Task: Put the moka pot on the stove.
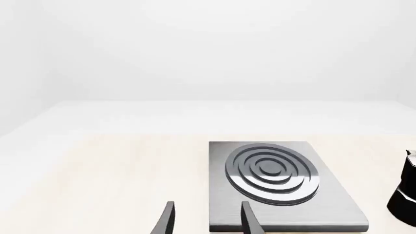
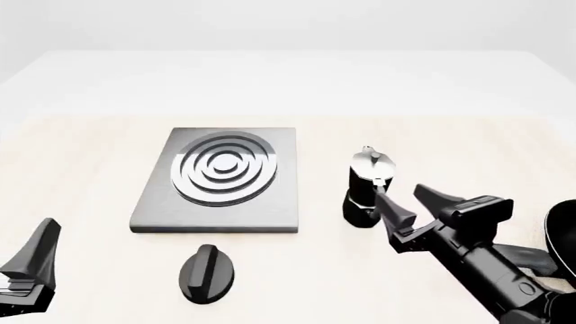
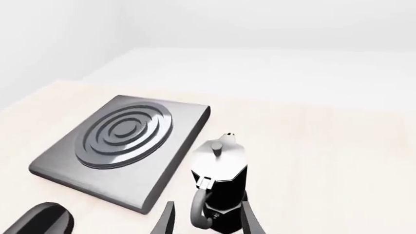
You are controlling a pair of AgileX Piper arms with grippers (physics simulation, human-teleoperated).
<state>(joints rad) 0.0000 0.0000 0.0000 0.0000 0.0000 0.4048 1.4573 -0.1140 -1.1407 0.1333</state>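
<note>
- Two dark robot arms reach over a pale wooden desk (image 2: 90,148), one from each near corner.
- Standing upright on the desk toward its right side is the small black waisted moka pot (image 2: 367,189) with a silver lid, a knob on top and a curved side handle; it sits on the bare wood, apart from the stove and to that slab's right.
- Lying near the middle of the desk, a little left of centre, is the flat grey square stove (image 2: 221,181) with raised concentric black burner rings; nothing rests on it.
- Spread apart, the right gripper (image 2: 413,214) has its fingers reaching to either side of the pot's lower body from the near right; in the right wrist view the two fingertips (image 3: 166,219) flank the pot's base and its handle faces the camera. Whether they touch the pot I cannot tell.
- Low by the near left corner, the left gripper (image 2: 36,263) holds nothing; the left wrist view shows its fingers (image 1: 167,218) parted over the wood just before the stove's near edge.
- Between the stove and the near edge lies a black oval knob (image 2: 206,272).
- At the right edge, part of a black rounded object (image 2: 565,236) shows behind the right arm.
</note>
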